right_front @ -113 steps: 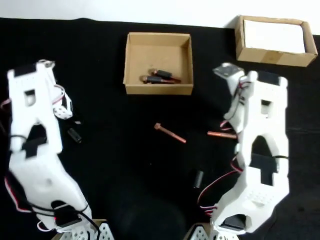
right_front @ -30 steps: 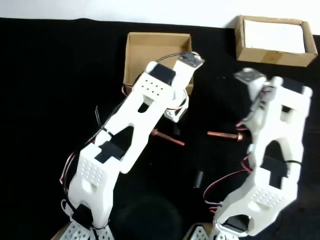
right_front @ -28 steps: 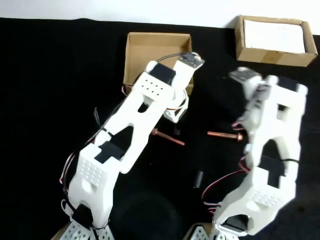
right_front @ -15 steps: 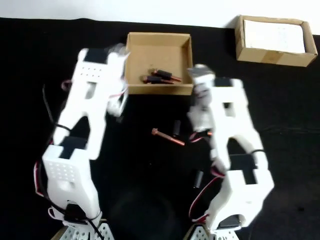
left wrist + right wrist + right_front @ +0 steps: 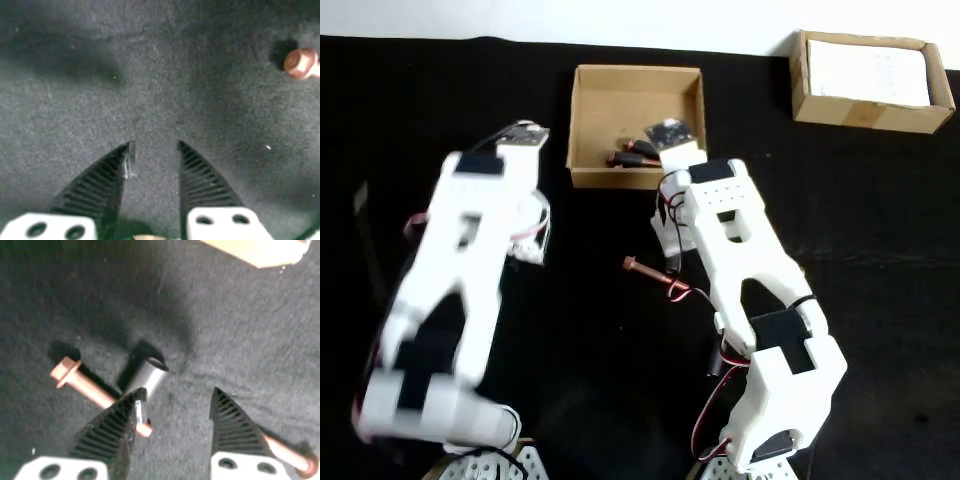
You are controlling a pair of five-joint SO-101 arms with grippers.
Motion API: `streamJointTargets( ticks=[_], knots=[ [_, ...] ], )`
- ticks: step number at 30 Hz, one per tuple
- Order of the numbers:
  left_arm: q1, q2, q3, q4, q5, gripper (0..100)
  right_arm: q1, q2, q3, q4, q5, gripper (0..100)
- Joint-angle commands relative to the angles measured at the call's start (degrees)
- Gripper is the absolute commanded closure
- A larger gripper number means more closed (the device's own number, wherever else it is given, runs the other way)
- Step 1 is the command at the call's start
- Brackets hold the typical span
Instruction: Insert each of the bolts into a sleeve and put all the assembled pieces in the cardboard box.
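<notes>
A copper bolt lies mid-table, in front of the cardboard box, which holds assembled pieces. My right arm stretches over that spot. In its wrist view the right gripper is open just above the cloth. The bolt and a black sleeve lie side by side at one fingertip, and a second bolt lies beyond the other finger. My left gripper is open over bare cloth at the left, with a bolt head farther off.
A second cardboard box with a white sheet inside stands at the back right. Another black sleeve lies by the right arm's wires near the front. A corner of the cardboard box shows close beyond the right gripper.
The left arm carried a sleeve from the left to beside the middle bolt, let it go and swung back left. The right arm moved left over the bolt and sleeve.
</notes>
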Motion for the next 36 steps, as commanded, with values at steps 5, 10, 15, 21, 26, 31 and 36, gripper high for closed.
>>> streamJointTargets(
  ticks=[5, 10, 15, 21, 26, 31, 36],
  knots=[
    [-0.66, -3.56, 6.55, -6.77, -1.93, 83, -1.8, 4.44, -1.8, -0.92, -0.44, 80.7],
    [-2.51, -1.45, 6.73, -9.41, -1.93, 83, -2.95, 6.55, -4.0, -1.01, -0.44, 80.7],
    [-3.03, 0.22, 6.73, -10.29, -1.93, 83, -2.95, 9.54, -7.43, -0.66, -0.44, 80.7],
    [-3.12, 3.12, 6.81, -12.13, -1.93, 83, -2.95, 11.91, -7.96, -0.92, -0.44, 80.8],
    [-3.12, 6.37, 7.34, -15.38, -1.93, 83, -2.95, 13.67, -8.04, -2.07, -0.09, 91.8],
    [-3.12, 7.43, 9.1, -19.25, -1.85, 83, -2.68, 14.37, -8.04, -2.95, 0.0, 99.0],
    [-3.12, 7.78, 9.45, -20.31, -0.88, 83, -2.15, 13.85, -8.4, -2.86, -0.35, 99.1]
  ],
)
